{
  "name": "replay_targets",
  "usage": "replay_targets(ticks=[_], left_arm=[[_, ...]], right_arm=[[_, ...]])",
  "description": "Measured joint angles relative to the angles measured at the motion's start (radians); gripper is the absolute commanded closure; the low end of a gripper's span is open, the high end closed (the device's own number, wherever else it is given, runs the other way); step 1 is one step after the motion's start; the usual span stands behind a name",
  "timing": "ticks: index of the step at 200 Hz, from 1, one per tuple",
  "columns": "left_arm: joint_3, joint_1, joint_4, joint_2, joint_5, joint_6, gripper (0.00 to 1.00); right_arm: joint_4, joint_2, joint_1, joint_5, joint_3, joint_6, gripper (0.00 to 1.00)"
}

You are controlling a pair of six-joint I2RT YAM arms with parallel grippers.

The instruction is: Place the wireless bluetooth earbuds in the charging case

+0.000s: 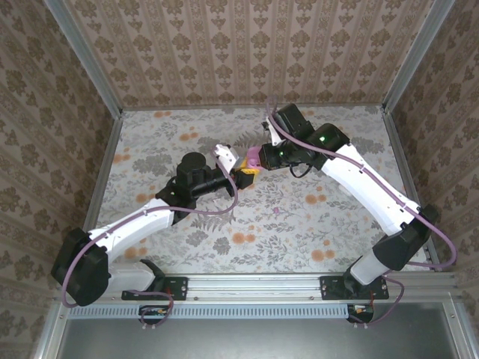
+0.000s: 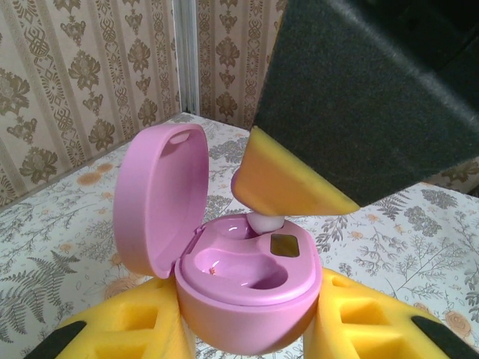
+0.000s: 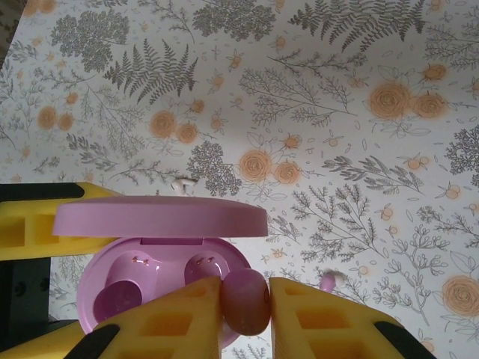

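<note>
The pink charging case has its lid swung open, and my left gripper is shut on its base between yellow fingers. Both sockets show bare. My right gripper is shut on a pinkish-purple earbud, right above the case's far socket. In the left wrist view the earbud's pale tip pokes out under the right finger at the socket's edge. A second earbud lies on the table; from above this loose earbud sits right of the case.
The flower-print table is fenced by patterned walls on three sides. A tiny white piece lies on the cloth beyond the case lid. Both arms meet at mid-table, left gripper below right gripper.
</note>
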Motion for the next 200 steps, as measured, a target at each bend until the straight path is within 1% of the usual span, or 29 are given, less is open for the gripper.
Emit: replay_targets(ticks=[40, 85, 127, 168, 200], left_arm=[[0.000, 0.000, 0.000, 0.000, 0.000, 0.000, 0.66], [0.000, 0.000, 0.002, 0.000, 0.000, 0.000, 0.66], [0.000, 0.000, 0.002, -0.002, -0.001, 0.000, 0.66], [0.000, 0.000, 0.000, -0.013, -0.001, 0.000, 0.66], [0.000, 0.000, 0.009, -0.014, 0.000, 0.000, 0.65]], right_arm=[[0.001, 0.003, 0.004, -0.008, 0.000, 0.000, 0.75], [0.001, 0.003, 0.006, -0.017, 0.000, 0.000, 0.70], [0.001, 0.003, 0.006, -0.021, 0.000, 0.000, 0.69], [0.005, -0.007, -0.002, -0.043, 0.000, 0.002, 0.65], [0.028, -0.032, -0.018, -0.083, -0.011, 0.009, 0.64]])
